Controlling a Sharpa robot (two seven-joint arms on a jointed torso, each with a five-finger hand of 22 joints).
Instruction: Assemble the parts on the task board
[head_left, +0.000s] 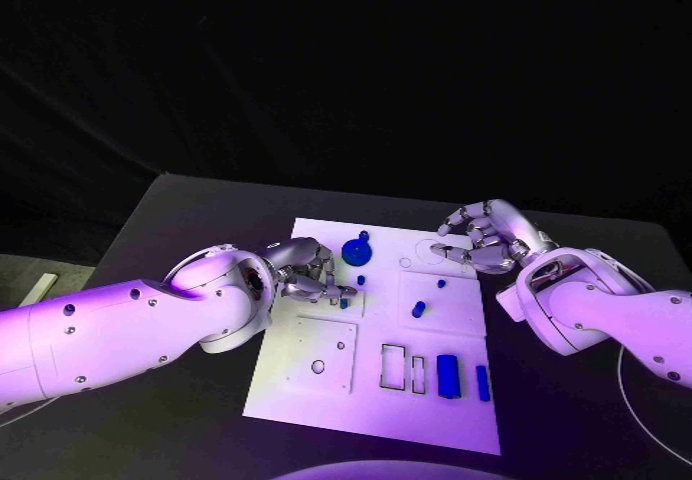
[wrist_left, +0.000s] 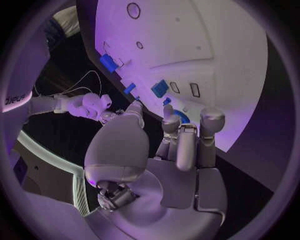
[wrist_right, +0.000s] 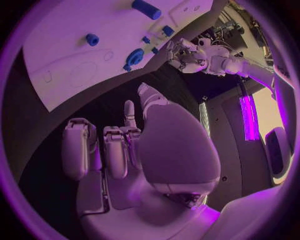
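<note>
The white task board (head_left: 325, 345) lies mid-table with several blue parts on it. My left hand (head_left: 306, 268) hovers over the board's left part, fingers spread and pointing down, fingertips (wrist_left: 169, 116) just short of a small blue part (head_left: 343, 298) (wrist_left: 167, 101). I see nothing held in it. A round blue part (head_left: 355, 248) (wrist_right: 134, 56) lies just beyond that hand. My right hand (head_left: 485, 238) (wrist_right: 119, 150) hangs over the board's far right corner, fingers curled in with nothing in them. A short blue peg (head_left: 418, 309) stands mid-board.
Two long blue blocks (head_left: 449, 375) (head_left: 482, 383) lie near the board's front right, beside two rectangular slots (head_left: 392, 365). A raised square plate with a hole (head_left: 317, 366) sits front left. Black table (head_left: 188, 215) surrounds the board.
</note>
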